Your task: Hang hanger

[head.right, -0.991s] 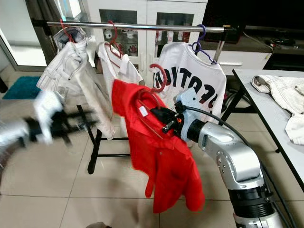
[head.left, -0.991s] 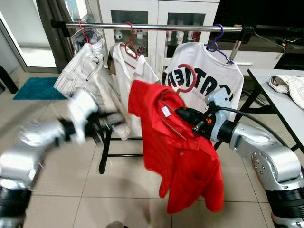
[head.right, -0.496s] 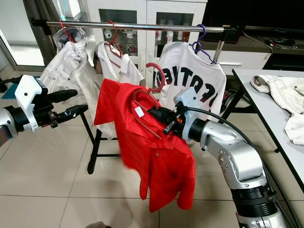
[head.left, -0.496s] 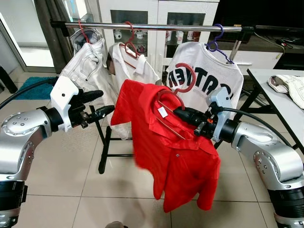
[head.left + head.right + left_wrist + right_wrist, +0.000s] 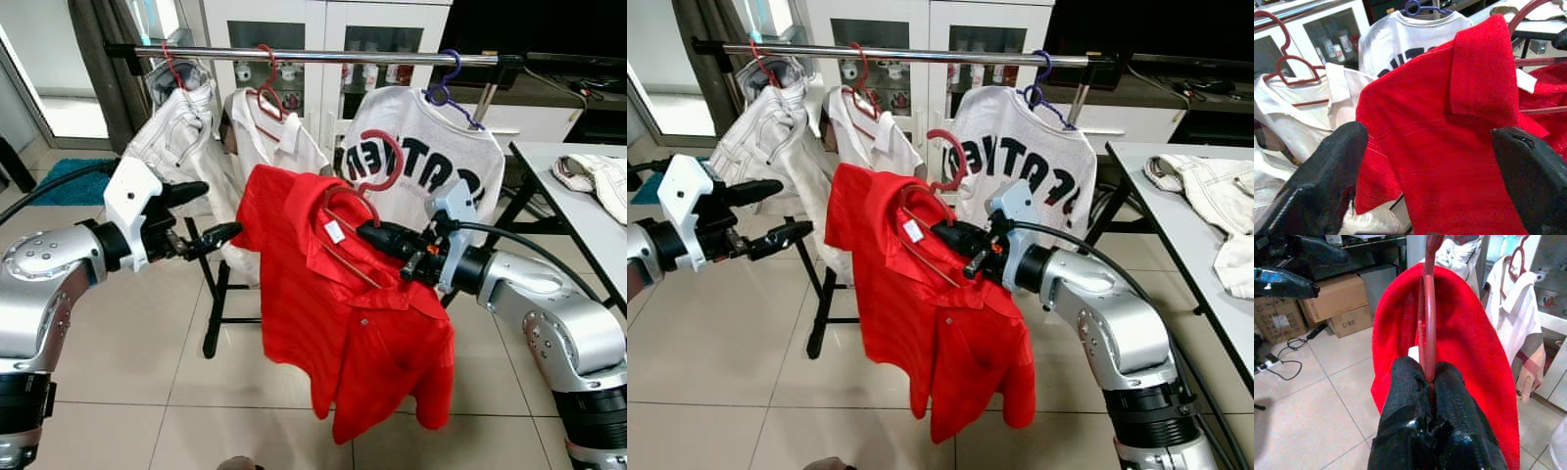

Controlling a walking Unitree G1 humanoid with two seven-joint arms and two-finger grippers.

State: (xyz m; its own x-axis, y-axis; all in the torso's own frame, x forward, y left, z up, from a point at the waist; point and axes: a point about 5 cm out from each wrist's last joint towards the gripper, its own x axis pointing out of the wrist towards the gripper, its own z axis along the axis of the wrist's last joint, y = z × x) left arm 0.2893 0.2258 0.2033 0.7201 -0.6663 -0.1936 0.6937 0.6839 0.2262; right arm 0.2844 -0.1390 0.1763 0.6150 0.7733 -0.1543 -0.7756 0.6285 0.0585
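Hanger [image 5: 364, 186], red, carrying my red shirt [image 5: 343, 313], clamped in right gripper [image 5: 377, 235] jaws below the rail [image 5: 313, 56]. Left gripper [image 5: 201, 215], jaws apart, beside the shoulder. Risk, I judge: shirt sliding off mid-lift.

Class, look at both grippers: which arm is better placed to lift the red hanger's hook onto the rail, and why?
The right. The right gripper is shut on the red hanger carrying the red shirt, below the rail. The left gripper is open beside the shirt, holding nothing.
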